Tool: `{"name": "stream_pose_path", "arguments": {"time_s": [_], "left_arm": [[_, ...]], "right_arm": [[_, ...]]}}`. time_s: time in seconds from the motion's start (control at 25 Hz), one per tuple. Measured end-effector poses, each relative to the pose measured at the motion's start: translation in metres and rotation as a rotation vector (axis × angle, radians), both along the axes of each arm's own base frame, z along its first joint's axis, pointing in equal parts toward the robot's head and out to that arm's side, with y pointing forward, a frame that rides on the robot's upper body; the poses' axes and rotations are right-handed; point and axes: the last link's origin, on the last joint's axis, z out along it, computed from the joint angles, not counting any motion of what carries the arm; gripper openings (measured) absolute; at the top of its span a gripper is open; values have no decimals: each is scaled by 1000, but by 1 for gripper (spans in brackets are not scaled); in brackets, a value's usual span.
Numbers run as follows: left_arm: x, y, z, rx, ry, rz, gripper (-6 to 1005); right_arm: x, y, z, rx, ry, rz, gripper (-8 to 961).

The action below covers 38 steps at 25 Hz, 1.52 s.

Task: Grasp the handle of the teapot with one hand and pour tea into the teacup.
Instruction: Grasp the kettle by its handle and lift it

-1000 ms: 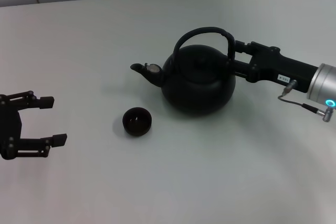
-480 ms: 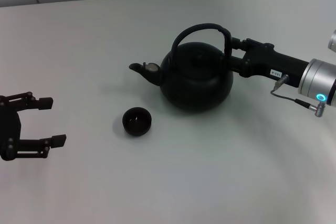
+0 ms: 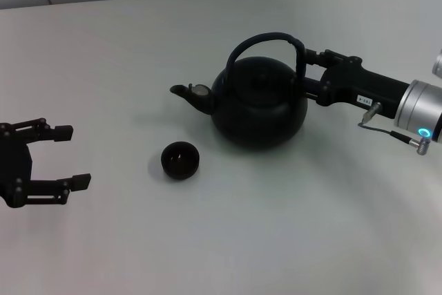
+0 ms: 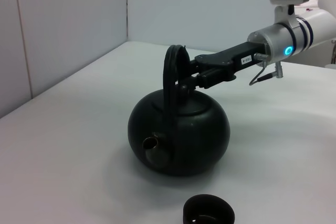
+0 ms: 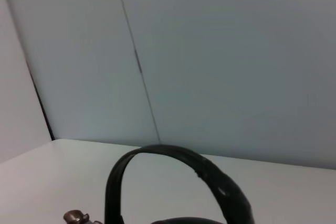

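Teacup sits in front of spout, well apart from right gripper jaws clamped on teapot handle; left gripper parked, jaws spread.

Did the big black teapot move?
No. The teapot has stayed in about the same place, and so has the cup. The right pincer grips its handle.

Your left gripper has bare table all the way to the teacup. Beyond the cup, the teapot blocks the way, its spout overhanging the gap; the right gripper occupies its far side.
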Motion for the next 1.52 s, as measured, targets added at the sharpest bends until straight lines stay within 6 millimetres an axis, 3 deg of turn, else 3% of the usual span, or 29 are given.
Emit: {"name": "stream_pose_path", "arguments": {"time_s": [0.08,0.2,0.4,0.84,1.08,1.2,1.52], "left_arm": [[0,0,-1,0,0,1,870],[0,0,-1,1,-1,2,870],[1,0,-3,1,-4,3,870],[2,2,-7,9,-10,11,870],[4,4,-8,8,-15,21,870],[7,6,-8,5,-18,19,870],[10,8,-10,3,-22,14,870]], "right_arm": [[-1,0,0,0,0,4,729],[-2,0,-1,-1,-11,20,618],[-3,0,-1,8,-35,49,528],[-4,-4,5,48,-4,78,484],[-4,-9,10,94,2,107,394],[-2,-9,10,95,0,102,183],[-1,-10,11,96,-2,100,164]]}}
